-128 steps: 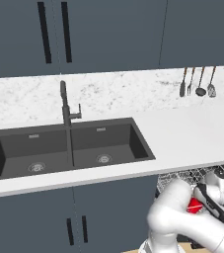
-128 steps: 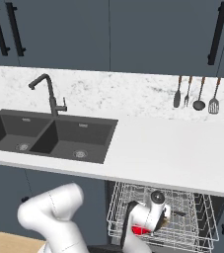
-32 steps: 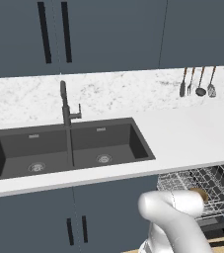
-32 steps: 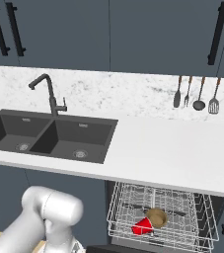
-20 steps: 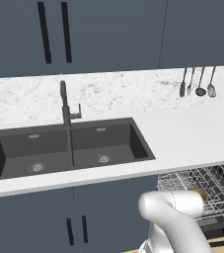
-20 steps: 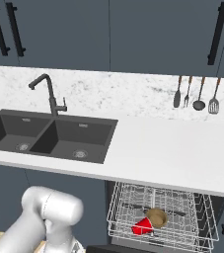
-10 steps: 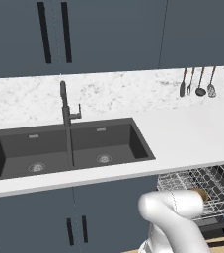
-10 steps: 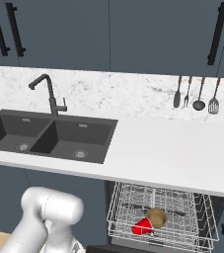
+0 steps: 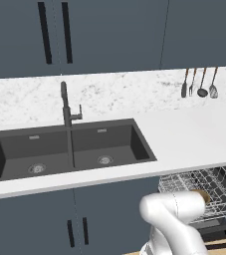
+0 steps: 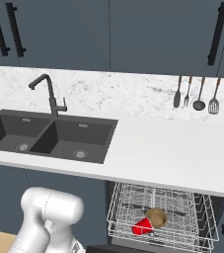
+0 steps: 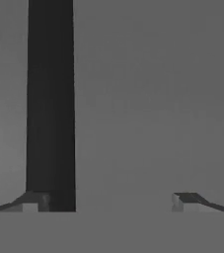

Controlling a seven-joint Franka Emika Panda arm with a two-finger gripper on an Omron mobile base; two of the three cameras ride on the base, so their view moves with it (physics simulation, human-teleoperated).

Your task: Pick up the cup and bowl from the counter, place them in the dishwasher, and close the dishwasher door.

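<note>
The pincer (image 11: 108, 200) stands wide open, holding nothing — a long black bar (image 11: 50, 99), probably the dishwasher door's handle, runs upward at left of frame.

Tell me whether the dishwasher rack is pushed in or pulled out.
Pulled out. The wire rack juts forward from under the counter, with the bowl and a red cup lying in it.

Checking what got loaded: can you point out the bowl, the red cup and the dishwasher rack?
bowl (image 10: 156, 216), right base view, its rounded brown side.
red cup (image 10: 142, 227), right base view, its red wall.
dishwasher rack (image 10: 119, 206), right base view, left wire wall.
</note>
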